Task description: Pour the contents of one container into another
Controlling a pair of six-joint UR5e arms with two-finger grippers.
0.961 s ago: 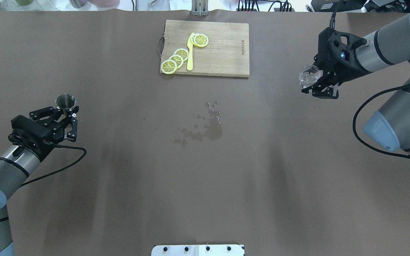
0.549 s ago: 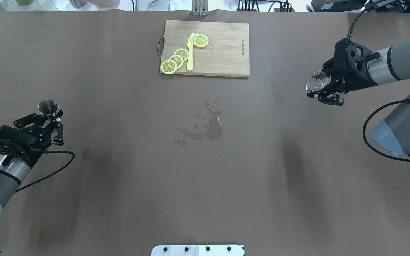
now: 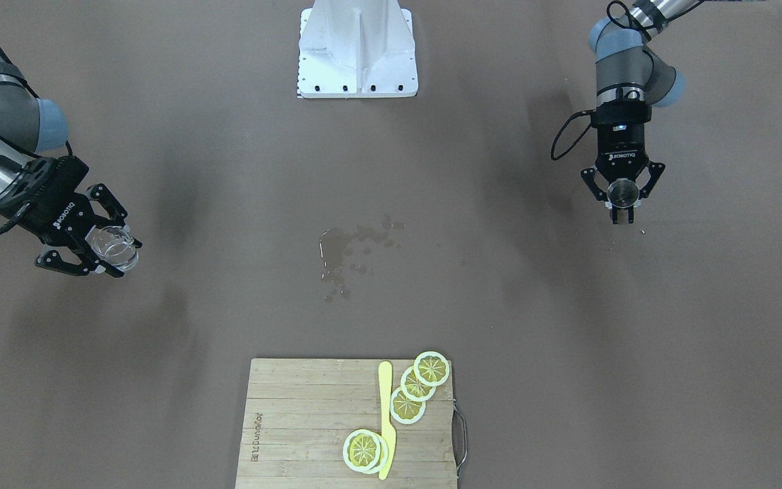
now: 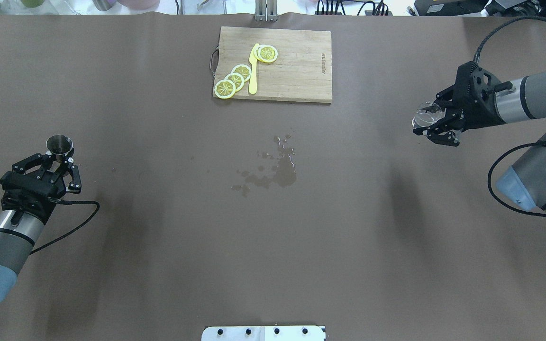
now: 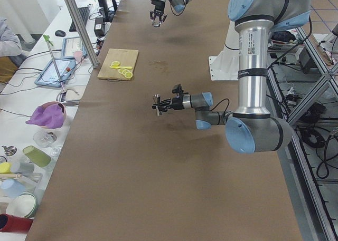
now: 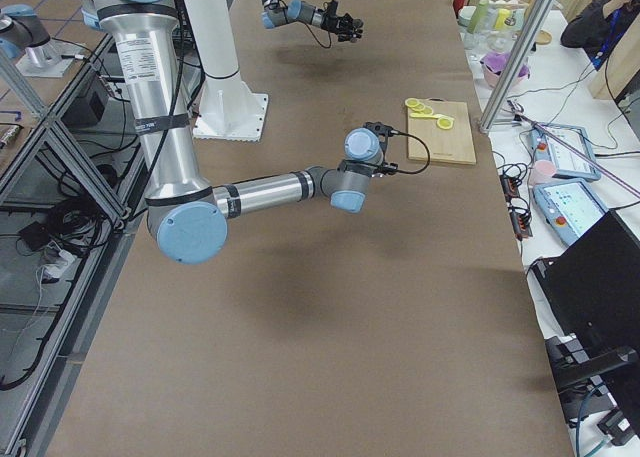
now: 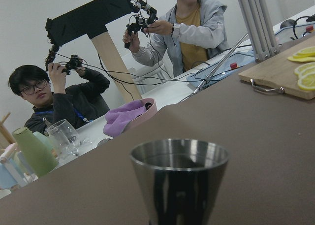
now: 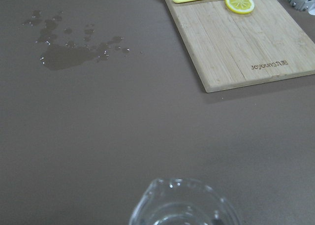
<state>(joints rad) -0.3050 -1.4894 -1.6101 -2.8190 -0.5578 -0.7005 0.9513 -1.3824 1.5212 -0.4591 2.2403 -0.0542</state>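
Note:
A small steel jigger (image 4: 59, 143) stands upright above the table's left side, and my left gripper (image 4: 58, 160) is shut on its lower part. The left wrist view shows its rim (image 7: 179, 156) close up, and the front view shows the same jigger (image 3: 622, 193) on the right. A clear glass (image 4: 425, 113) hangs over the table's right side with my right gripper (image 4: 432, 124) shut on it. That glass (image 3: 114, 247) is at the front view's left, and its rim (image 8: 182, 203) fills the bottom of the right wrist view.
A wet spill (image 4: 275, 171) marks the brown table's middle. A wooden cutting board (image 4: 296, 71) at the far centre carries lemon slices (image 4: 235, 78) and a yellow knife (image 4: 253, 71). Cups and a purple cloth (image 5: 45, 116) line the far bench, where operators sit.
My left gripper has carried the jigger left and slightly nearer the robot. My right gripper has drawn the glass further right, away from the table's centre.

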